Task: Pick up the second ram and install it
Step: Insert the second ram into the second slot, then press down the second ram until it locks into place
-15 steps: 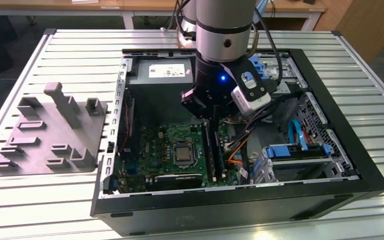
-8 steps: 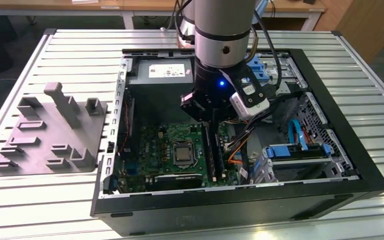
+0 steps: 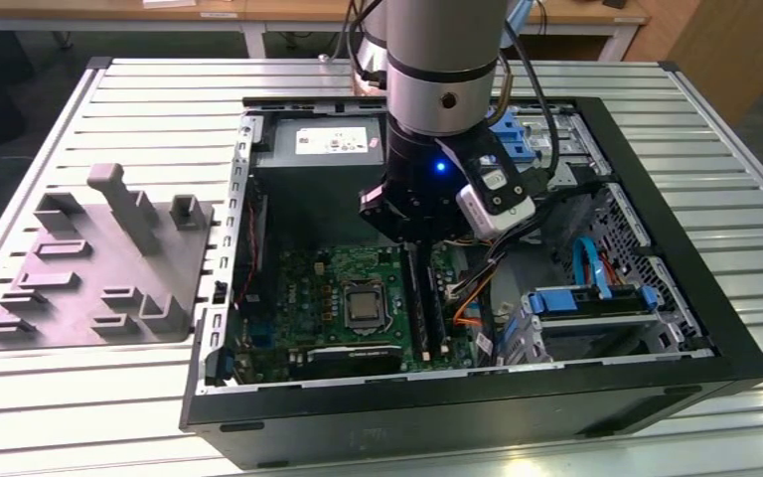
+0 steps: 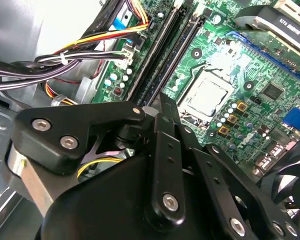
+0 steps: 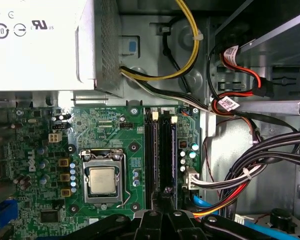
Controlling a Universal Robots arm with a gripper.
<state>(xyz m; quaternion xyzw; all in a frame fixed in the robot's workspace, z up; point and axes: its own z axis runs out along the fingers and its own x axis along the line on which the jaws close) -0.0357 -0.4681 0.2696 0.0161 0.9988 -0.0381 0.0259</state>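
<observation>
My gripper (image 3: pixel 415 241) hangs fingers-down inside the open computer case (image 3: pixel 647 388), over the far end of the two long black slot rails (image 5: pixel 160 155) beside the processor (image 5: pixel 101 180). In the second wrist view its fingertips (image 4: pixel 161 102) are drawn together with no gap. The second ram (image 3: pixel 417 298) appears as a thin dark strip standing on edge in the rail nearer the processor, running out from under the fingertips. I cannot tell whether the fingertips touch it.
A grey plastic block with upright posts (image 3: pixel 96 258) lies on the slatted table at the exterior view's left, with nothing on it. Bundled cables (image 5: pixel 250 170) and a blue drive bay (image 3: pixel 594 303) crowd the case beside the rails. The power supply (image 3: pixel 322 144) is at the back.
</observation>
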